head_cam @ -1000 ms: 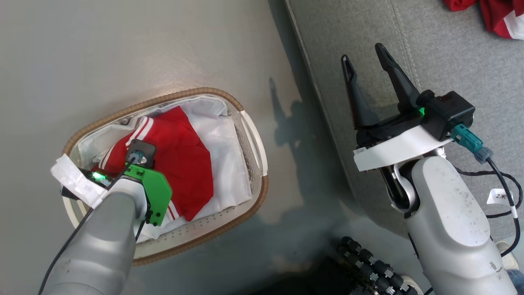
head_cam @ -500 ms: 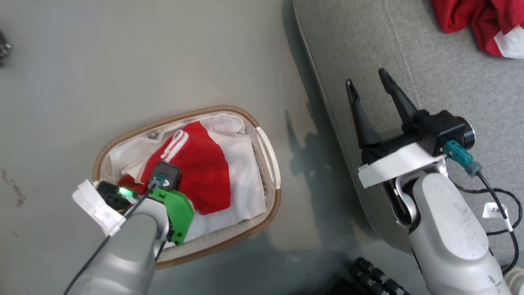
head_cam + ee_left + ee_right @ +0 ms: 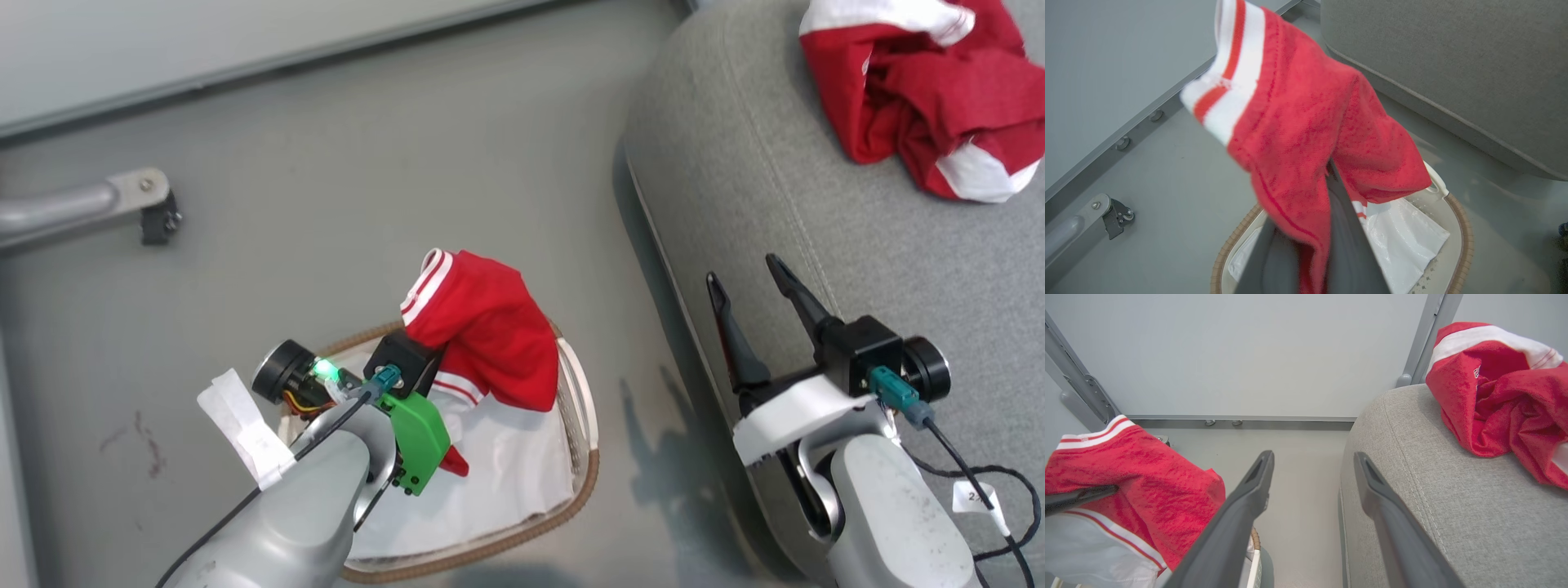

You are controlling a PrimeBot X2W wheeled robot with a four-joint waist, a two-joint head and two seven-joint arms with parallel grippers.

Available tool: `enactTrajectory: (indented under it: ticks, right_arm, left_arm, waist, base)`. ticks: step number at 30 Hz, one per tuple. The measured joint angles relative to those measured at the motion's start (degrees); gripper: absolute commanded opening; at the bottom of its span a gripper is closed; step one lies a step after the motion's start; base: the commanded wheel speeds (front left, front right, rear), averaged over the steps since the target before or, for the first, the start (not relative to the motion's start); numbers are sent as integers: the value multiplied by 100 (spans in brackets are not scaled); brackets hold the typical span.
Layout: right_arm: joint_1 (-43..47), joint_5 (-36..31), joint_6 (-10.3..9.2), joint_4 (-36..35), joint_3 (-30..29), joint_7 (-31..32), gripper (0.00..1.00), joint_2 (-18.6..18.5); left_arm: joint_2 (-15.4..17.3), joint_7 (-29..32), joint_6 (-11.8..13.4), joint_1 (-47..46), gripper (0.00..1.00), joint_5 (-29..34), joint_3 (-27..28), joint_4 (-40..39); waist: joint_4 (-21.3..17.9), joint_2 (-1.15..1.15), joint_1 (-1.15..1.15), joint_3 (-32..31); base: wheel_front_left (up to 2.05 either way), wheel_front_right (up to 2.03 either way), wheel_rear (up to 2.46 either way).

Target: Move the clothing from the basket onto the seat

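The left pincer point(image 3: 1312, 204) is clamped on a red garment point(image 3: 490, 343), which hangs lifted above the basket point(image 3: 581, 425) on the floor point(image 3: 326, 204). The right pincer point(image 3: 741, 269) stands wide and empty over the near left edge of the seat point(image 3: 735, 163). A second red garment point(image 3: 914, 98) lies crumpled at the seat's far right.

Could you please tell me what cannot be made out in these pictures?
- Left gripper fingertips: left wrist view, buried in the lifted garment.
- Basket floor: head view, covered by that garment, liner and left arm.
- Second garment on the seat: head view, cut off by the top and right edges.
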Motion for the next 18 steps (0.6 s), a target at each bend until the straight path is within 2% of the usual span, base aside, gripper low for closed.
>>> enactTrajectory:
  ticks: [9, 18]
  right_arm:
    - [397, -98, 0, 126, -29, -1, 100, -2]
    - [576, -132, 0, 181, 135, 0, 100, -3]
  left_arm:
    - [489, -15, -8, -474, 0, -204, -539, -1080]
    - [775, 235, -8, -1207, 0, -477, -797, -1951]
  waist:
    - [222, 0, 0, -1009]
    - [362, 0, 0, -1803]
  base:
    - [0, 0, 0]
    - [0, 0, 0]
